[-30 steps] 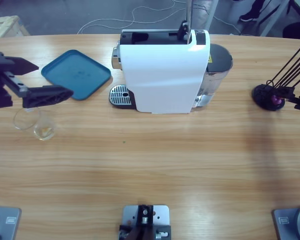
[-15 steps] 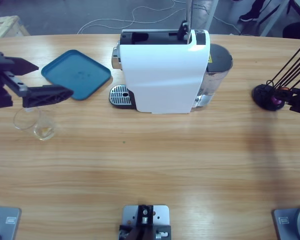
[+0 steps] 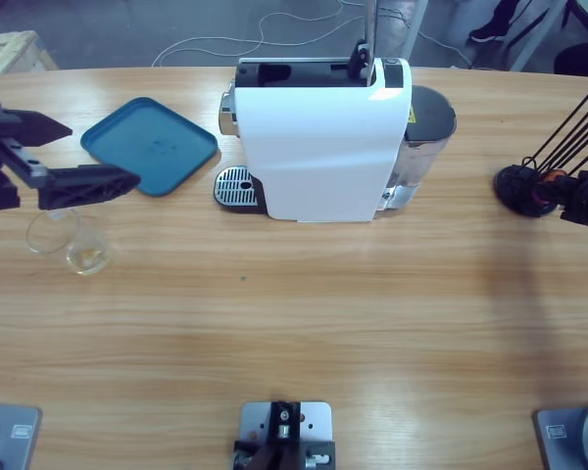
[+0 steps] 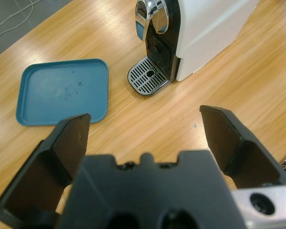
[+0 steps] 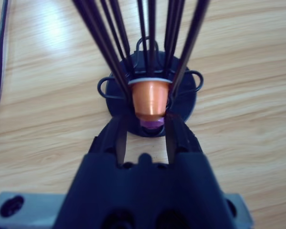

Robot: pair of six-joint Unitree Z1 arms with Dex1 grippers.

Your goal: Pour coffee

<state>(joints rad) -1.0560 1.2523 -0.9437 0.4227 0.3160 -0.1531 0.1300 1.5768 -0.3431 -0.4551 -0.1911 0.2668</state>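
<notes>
The long wooden table (image 3: 304, 323) carried a white coffee machine (image 3: 323, 142) at about twelve o'clock, its drip grille (image 4: 149, 81) facing nine o'clock. Towards ten o'clock lay a teal tray (image 3: 149, 144). The left gripper (image 3: 54, 157) entered from nine o'clock, hovering with its jaws spread wide and nothing between them. Just below it stood one clear glass tumbler; it was empty. At three o'clock stood a black wire capsule rack (image 5: 150, 90). The right gripper (image 5: 145, 136) sat at its base, jaws partly open either side of an orange capsule (image 5: 151, 98); whether they pressed on it I could not tell.
</notes>
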